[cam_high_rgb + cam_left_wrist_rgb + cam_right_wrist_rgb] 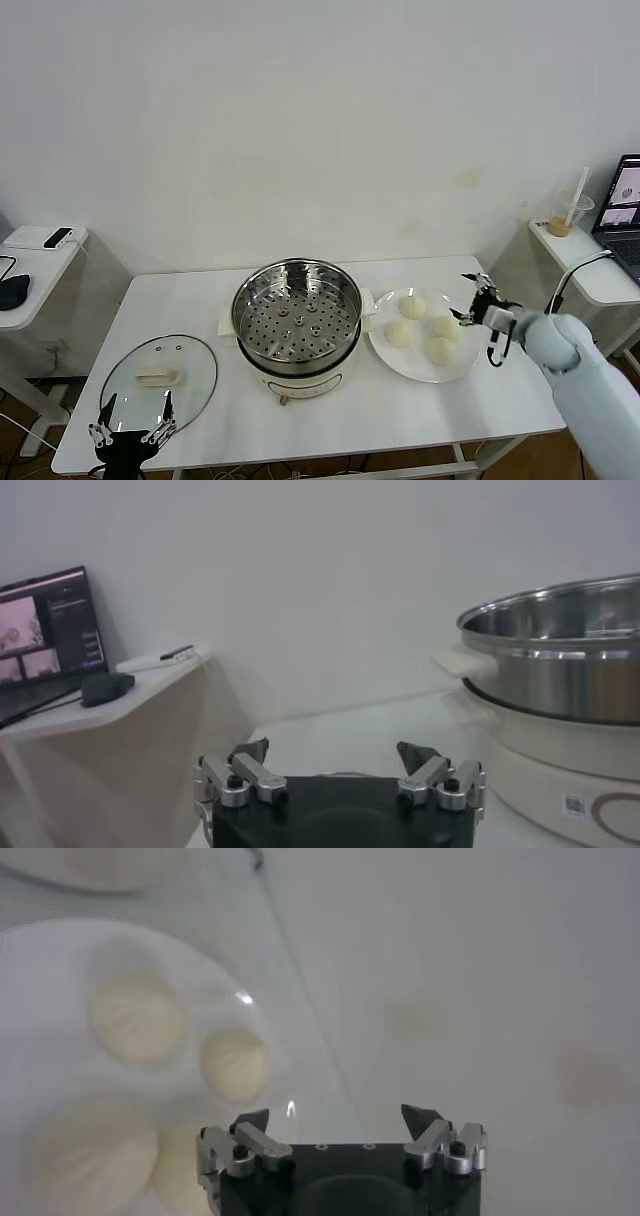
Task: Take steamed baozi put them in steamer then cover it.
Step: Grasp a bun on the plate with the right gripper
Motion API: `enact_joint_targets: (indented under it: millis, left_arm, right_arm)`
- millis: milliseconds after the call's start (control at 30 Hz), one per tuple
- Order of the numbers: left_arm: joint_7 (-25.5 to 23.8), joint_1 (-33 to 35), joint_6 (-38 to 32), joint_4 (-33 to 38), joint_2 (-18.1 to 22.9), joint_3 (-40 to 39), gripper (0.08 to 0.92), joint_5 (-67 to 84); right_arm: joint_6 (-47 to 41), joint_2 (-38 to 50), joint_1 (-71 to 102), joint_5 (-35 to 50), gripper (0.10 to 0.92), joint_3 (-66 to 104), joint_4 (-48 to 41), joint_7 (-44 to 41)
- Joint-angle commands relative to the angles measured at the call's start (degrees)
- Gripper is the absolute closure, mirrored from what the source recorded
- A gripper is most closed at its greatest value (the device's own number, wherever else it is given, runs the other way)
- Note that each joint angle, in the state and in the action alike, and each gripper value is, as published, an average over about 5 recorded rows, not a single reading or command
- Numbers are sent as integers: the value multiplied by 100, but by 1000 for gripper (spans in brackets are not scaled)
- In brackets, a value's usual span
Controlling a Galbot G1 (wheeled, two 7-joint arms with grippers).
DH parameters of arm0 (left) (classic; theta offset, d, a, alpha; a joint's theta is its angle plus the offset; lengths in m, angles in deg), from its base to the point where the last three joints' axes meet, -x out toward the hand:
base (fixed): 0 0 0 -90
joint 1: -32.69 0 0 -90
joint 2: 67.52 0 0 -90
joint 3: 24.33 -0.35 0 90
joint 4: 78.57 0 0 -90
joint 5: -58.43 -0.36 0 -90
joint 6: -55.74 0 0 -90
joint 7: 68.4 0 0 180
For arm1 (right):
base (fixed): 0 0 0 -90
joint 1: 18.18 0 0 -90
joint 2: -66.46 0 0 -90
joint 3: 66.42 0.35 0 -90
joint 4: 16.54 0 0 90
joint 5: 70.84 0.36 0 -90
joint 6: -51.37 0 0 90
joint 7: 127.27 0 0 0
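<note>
With its jaws spread wide and empty, the right end effector (470, 300) hovers at the flat white plate's (385, 347) far edge beside four smooth cream-white dough buns (412, 304), where a hard pinch could dent one, while the left end effector (130, 425) waits open near the bench's front.

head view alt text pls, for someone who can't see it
A white table holds an empty steel steamer in the middle, a plate of four baozi on its right and a glass lid lying flat on its left. The right gripper, jaws open, hangs over the plate's far right edge; the left gripper, also open, waits at the lid's near edge.
</note>
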Motion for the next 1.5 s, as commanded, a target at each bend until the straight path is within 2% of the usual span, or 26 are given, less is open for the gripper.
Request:
enact_joint_targets:
  millis: [33, 200, 367, 633, 1167, 1500]
  left_arm:
    - [-28, -15, 16, -13, -8, 26, 177, -44]
    - [-19, -73, 22, -70, -33, 67, 177, -43]
    - [-31, -157, 67, -104, -109, 139, 177, -44]
    - [-61, -331, 158, -128, -199, 305, 177, 24]
    - [-58, -381, 148, -163, -230, 363, 177, 16]
    - [-42, -368, 124, -184, -236, 387, 177, 6]
  right_arm:
    - [252, 237, -2443, -168, 203, -2258, -1274, -1626]
    - [370, -152, -3302, 210, 203, -3172, -1886, -2212]
    - [519, -662, -3739, 44, 203, -3566, -2728, -2652]
    - [475, -1587, -3913, -335, 203, -3693, -3890, -2648]
    - [412, -2390, -3804, -760, 203, -3422, -4942, -2229]
    - [330, -2537, -3809, -967, 233, -3307, -5158, -2094]
